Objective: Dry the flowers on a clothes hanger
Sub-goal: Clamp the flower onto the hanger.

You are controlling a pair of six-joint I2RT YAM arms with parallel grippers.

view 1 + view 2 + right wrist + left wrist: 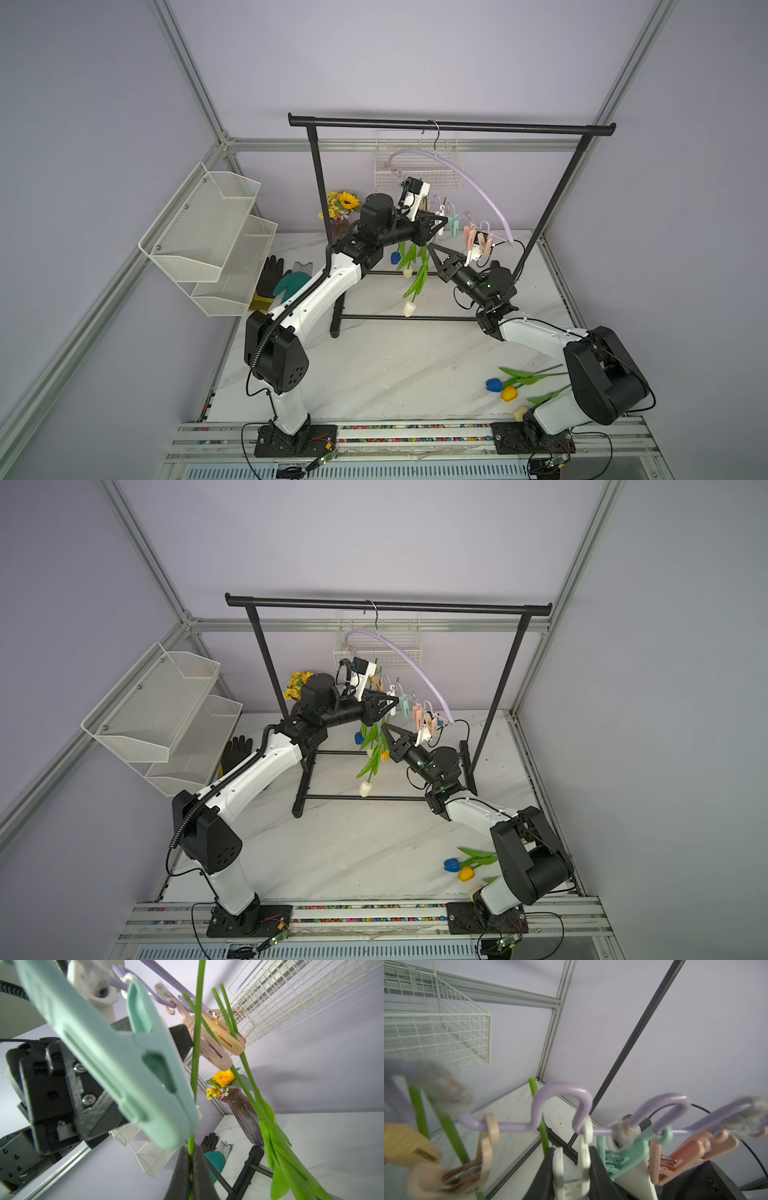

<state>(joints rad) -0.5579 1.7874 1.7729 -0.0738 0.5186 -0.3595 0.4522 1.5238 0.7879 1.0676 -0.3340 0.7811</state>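
Squeezing a white peg (584, 1142) on the clothes hanger (562, 1090), left claw (572, 1157) sits narrow; right claw (190, 1152) clamps a tulip stem (196, 1043) just below the hanger, head cut off; other pegs (425, 1176) blurred.

Green-stemmed tulips (417, 274) head-down on lilac hanger (482, 190)

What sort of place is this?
Probably a robotics lab test cell: an aluminium frame encloses it, two robot arms are bolted down, and a garment rack holds a clothes hanger.
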